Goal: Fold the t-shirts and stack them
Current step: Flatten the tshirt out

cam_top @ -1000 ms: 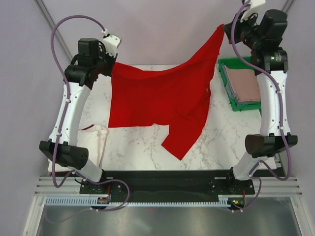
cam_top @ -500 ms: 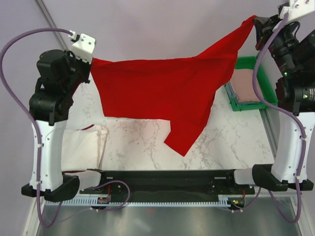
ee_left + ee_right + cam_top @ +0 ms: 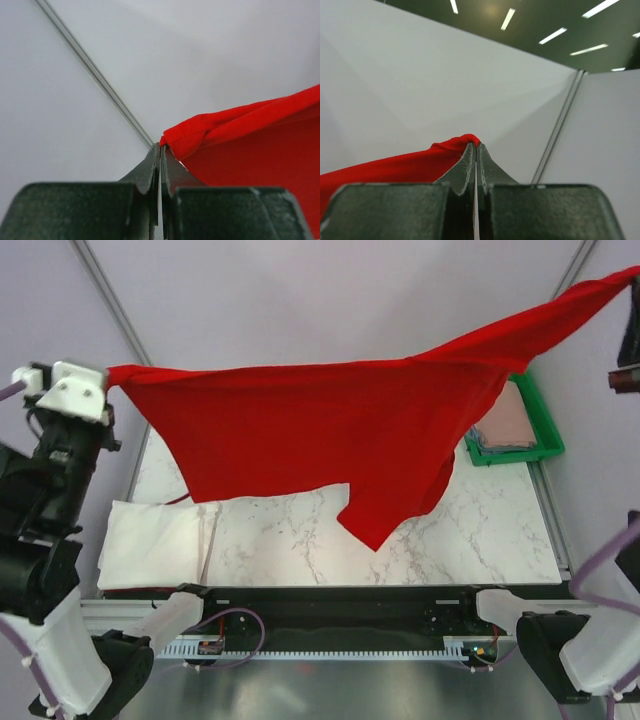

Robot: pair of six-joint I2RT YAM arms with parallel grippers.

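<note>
At least 4 shirts in the top view: 1 red, 1 white, 1 pink, 1 blue-grey. Plus 1 tray and 2 arms. Going L to R: the left tool [image 3: 160,150] is pinched tight on a bunched corner of the red shirt [image 3: 320,430], approx 10 o'clock. Below that, the white shirt [image 3: 155,545] lies flat on the marble surface [image 3: 470,530] at 8 o'clock, near the left arm base. The red one hangs stretched btwn both tools, w/ a flap drooping toward 6 o'clock; can't tell if it touches the surface. At 2 o'clock is the green tray [image 3: 545,445] w/ the pink shirt [image 3: 510,425] in it, partly hidden behind the red. The right tool [image 3: 476,147] is clamped on the red's other corner, at the frame edge approx 2 o'clock.
</note>
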